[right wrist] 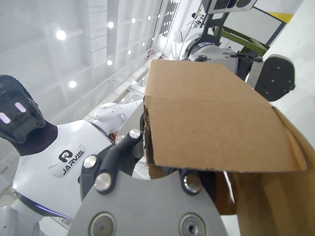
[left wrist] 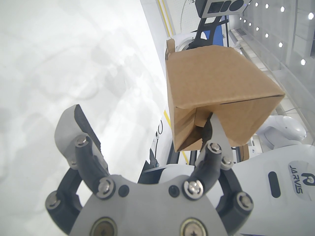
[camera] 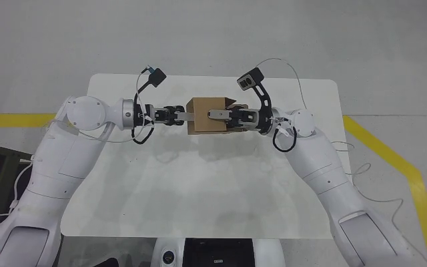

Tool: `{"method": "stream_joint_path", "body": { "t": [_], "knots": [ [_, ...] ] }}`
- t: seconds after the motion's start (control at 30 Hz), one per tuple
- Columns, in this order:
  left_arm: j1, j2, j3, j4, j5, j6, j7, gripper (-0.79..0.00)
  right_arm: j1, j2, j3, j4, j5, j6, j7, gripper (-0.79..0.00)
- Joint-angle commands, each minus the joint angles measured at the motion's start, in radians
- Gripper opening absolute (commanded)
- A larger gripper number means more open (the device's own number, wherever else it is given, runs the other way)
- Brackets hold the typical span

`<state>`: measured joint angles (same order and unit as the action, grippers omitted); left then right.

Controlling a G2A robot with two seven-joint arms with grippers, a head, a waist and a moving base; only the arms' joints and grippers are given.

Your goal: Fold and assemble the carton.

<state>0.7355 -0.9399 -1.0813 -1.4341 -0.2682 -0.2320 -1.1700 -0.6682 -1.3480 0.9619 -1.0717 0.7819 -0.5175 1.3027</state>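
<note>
White table (camera: 133, 200), grey floor around it, with a yellow floor line (camera: 20, 120) running out past both of its sides.

Carton (camera: 200, 124): brown cardboard, already squared up into a box. It is off the table, held in the air over the upper middle of the top view, lying sideways between the two arms.

Right pincer (camera: 220, 115): enters from the right of the top view. It is clamped on a wall of the carton, with one grey finger lying flat along the upper face. In the right wrist view the carton (right wrist: 209, 124) sits directly over the pincer body and covers the fingertips. A loose flap hangs at the lower right of that frame.

Left pincer (camera: 181, 117): enters from the left of the top view, jaws spread wide. In the left wrist view one silver finger (left wrist: 217, 131) is tucked into the folded flaps at the near end of the carton (left wrist: 216, 84). The other finger, with a dark pad (left wrist: 85, 124), stands well apart from the cardboard and touches nothing.

Cables (camera: 283, 67) loop over the table by the right wrist.
</note>
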Motion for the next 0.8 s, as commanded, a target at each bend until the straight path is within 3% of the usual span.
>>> {"method": "stream_joint_path", "body": {
  "t": [0.0,0.77],
  "knots": [
    [0.000,-0.001,0.001,-0.001,-0.002,0.000,0.001,0.000,-0.001,-0.001,0.000,0.000,0.000,0.001,0.001,-0.785],
    [-0.003,-0.004,-0.001,-0.004,0.003,-0.004,-0.007,0.000,-0.003,-0.004,0.004,0.003,-0.011,0.002,0.002,-0.785]
  ]
}}
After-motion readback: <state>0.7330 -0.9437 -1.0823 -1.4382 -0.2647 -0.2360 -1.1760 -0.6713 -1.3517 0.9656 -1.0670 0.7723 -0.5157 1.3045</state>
